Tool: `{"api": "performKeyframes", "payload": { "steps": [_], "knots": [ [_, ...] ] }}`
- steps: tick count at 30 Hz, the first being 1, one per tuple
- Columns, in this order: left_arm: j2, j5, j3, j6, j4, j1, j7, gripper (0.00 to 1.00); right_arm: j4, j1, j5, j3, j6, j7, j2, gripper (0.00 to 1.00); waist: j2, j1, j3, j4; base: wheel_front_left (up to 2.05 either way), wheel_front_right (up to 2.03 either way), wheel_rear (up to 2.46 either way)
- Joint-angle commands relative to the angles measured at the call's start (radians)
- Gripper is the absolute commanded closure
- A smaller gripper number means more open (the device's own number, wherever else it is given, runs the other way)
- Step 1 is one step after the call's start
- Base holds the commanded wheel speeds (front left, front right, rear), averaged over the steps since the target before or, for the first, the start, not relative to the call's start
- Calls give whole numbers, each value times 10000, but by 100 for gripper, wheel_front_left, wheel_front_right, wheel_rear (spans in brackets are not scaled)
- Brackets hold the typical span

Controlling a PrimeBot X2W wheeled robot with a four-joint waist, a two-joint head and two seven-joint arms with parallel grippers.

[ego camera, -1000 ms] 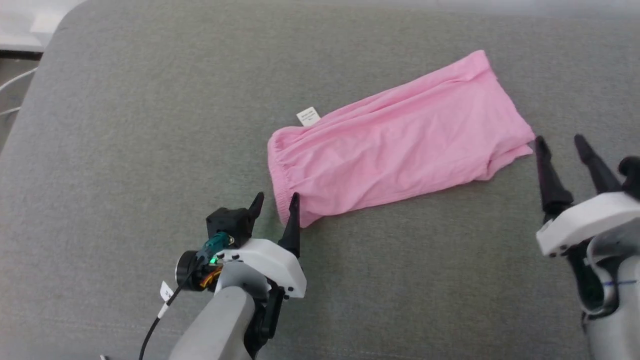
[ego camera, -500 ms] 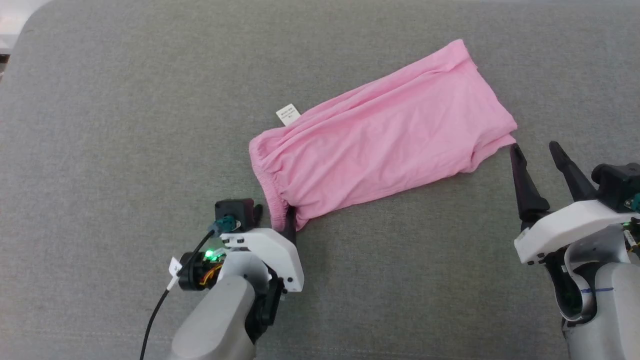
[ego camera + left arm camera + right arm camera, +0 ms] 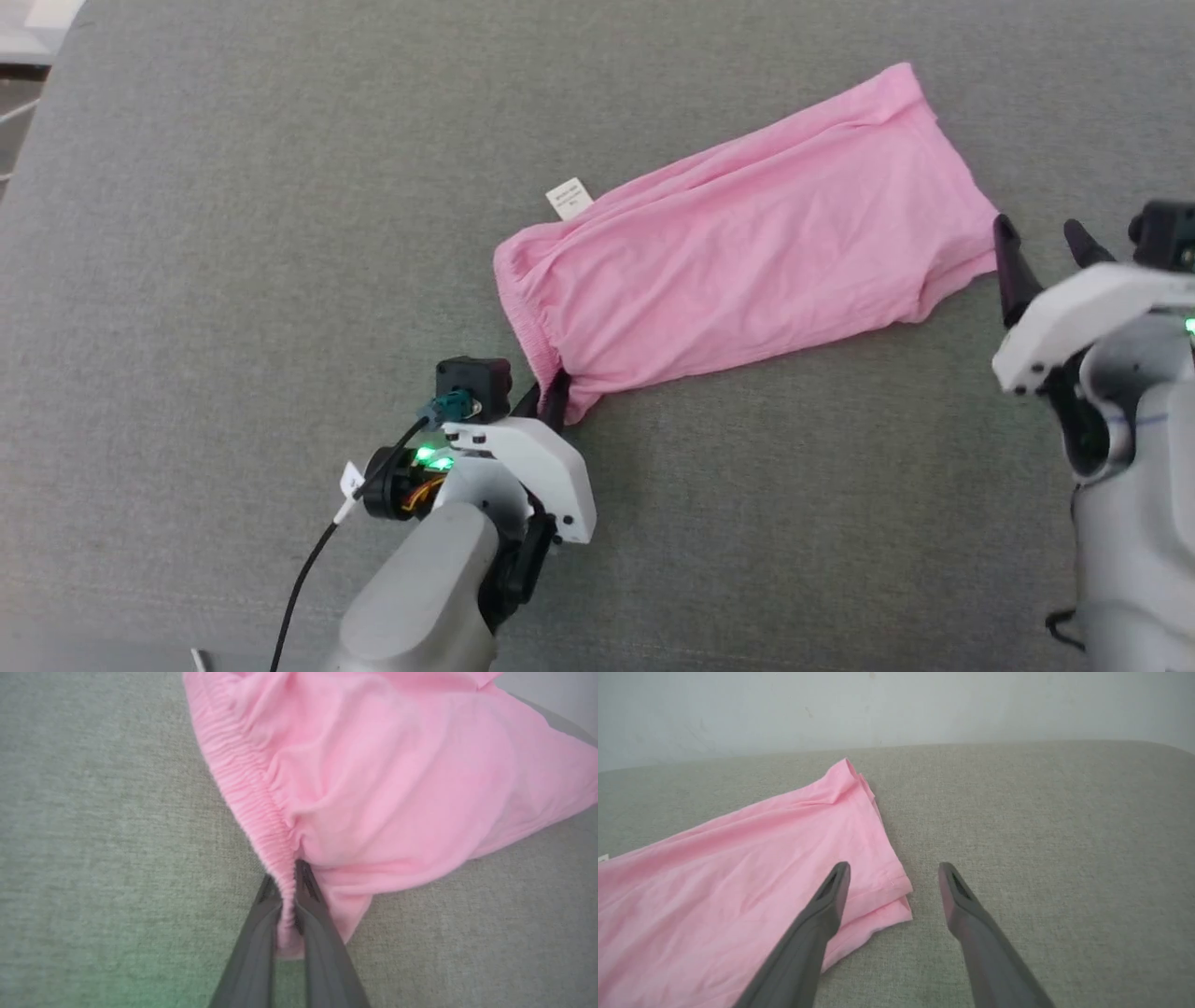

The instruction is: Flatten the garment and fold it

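You have the garment (image 3: 747,233) lying slantwise on the grey fabric surface (image 3: 233,280), mostly flat with soft creases. Its gathered elastic edge (image 3: 243,779) is at the end nearer your left arm, and the plain hem points up and to the right in the head view. A small white label (image 3: 569,198) sticks out at the far corner of the elastic end.

Your left gripper (image 3: 551,397) is clamped on the near corner of that elastic edge; the left wrist view shows pink cloth pinched between the two fingers.

Your right gripper (image 3: 894,872) stands wide apart and holds nothing. One finger is over the hem's near corner and the other is over bare fabric just beside it.
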Motion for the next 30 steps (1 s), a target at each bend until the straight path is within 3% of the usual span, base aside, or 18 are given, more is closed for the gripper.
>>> {"api": "performKeyframes", "payload": {
  "steps": [1,9,10,11,14,22,30],
  "knots": [
    [-149,-40,-227,-103,188,151,108,100,393,-397,-91,-208,-9,224,43,0,0,-1,129,158,0,0,0],
    [-192,-15,-333,-105,111,-12,-93,100,2417,-1791,-1259,-1085,-9,2554,104,0,0,-1,388,450,0,0,0],
    [-195,-23,-337,-103,118,-13,-116,100,2508,-1827,-1458,-1083,-9,2849,115,5,0,-1,393,455,0,0,0],
    [-197,-37,-338,-106,128,-9,-135,100,2579,-1835,-1605,-1088,-9,3141,127,51,0,-1,392,452,0,0,0],
    [-187,-63,-337,-97,174,7,-186,100,2586,-1805,-1755,-1063,-9,3657,165,100,0,-1,364,408,0,0,0],
    [-22,-146,-311,-112,260,136,-232,100,1866,-1314,-1164,-661,-9,3182,200,100,0,-1,-43,151,0,0,0],
    [560,-268,-339,-146,-242,703,124,100,-725,1025,-16,-131,-9,3201,208,100,0,-1,-828,-186,0,0,0]
  ]
}}
